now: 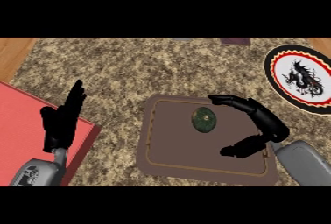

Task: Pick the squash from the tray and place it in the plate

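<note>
Fingers (233, 101): I see right hand (272, 130) spread wide, just beside squash (205, 119), not touching.
Left hand (61, 122): open, upright.
Plate (287, 65): beyond tray (168, 144).

A: We log a kitchen here: speckled brown stone countertop (129, 70), warm wood (13, 52) showing at its upper corners.
B: Agreed. We also note a round white plate with black dragon motif (282, 72), a brown rectangular serving tray (171, 144), and a small dark-green squash (205, 119) on it.

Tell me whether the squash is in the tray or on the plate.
In the tray: the squash lies on its brown floor, clear of the right hand, far from the plate.
</note>
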Tool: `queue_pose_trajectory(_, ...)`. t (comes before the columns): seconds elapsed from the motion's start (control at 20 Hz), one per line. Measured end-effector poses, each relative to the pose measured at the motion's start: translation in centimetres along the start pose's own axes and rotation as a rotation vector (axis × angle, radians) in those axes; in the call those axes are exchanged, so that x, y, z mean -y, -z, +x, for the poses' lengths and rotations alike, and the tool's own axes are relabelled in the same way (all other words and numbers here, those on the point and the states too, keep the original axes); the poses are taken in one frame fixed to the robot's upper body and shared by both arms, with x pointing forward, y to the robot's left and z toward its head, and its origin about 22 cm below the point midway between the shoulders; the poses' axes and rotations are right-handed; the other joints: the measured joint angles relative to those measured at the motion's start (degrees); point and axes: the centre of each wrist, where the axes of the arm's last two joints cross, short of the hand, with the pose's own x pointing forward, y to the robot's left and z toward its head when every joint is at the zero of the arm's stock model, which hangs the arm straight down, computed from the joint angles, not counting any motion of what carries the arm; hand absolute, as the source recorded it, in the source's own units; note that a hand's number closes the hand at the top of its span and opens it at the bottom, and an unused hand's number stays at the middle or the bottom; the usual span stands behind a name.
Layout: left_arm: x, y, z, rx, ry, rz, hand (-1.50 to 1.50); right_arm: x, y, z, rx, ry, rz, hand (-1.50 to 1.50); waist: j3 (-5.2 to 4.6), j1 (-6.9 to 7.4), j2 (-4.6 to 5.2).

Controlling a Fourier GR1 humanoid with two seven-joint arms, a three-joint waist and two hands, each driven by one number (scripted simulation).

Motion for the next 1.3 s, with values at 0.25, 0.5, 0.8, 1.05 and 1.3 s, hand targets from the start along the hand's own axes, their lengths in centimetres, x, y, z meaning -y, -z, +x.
queue_pose_trajectory(0.25,-0.2,0.0,-0.1,-0.02,0.004,0.014,0.0,2.2,1.7,0.6,-0.05,-0.236,0.109,-1.5,-0.08,-0.64,-0.23)
queue_pose_trajectory(0.5,0.1,-0.5,0.1,-0.02,0.004,0.01,0.0,3.3,4.5,2.1,-0.142,-0.378,0.247,-1.5,-0.15,-0.71,-0.37)
queue_pose_trajectory(0.8,-0.1,-0.6,0.0,-0.017,0.002,0.017,0.0,2.5,7.1,3.3,-0.267,-0.447,0.436,-1.5,-0.15,-1.07,-0.37)
queue_pose_trajectory(1.05,-0.1,-0.4,0.1,-0.037,0.002,0.029,0.0,1.4,7.9,3.1,-0.33,-0.477,0.516,-1.5,-0.14,-1.38,-0.32)
queue_pose_trajectory(1.3,-0.1,-0.6,-0.3,-0.025,0.006,0.033,0.0,0.3,8.0,2.1,-0.356,-0.482,0.539,-1.5,-0.03,-1.44,-0.32)
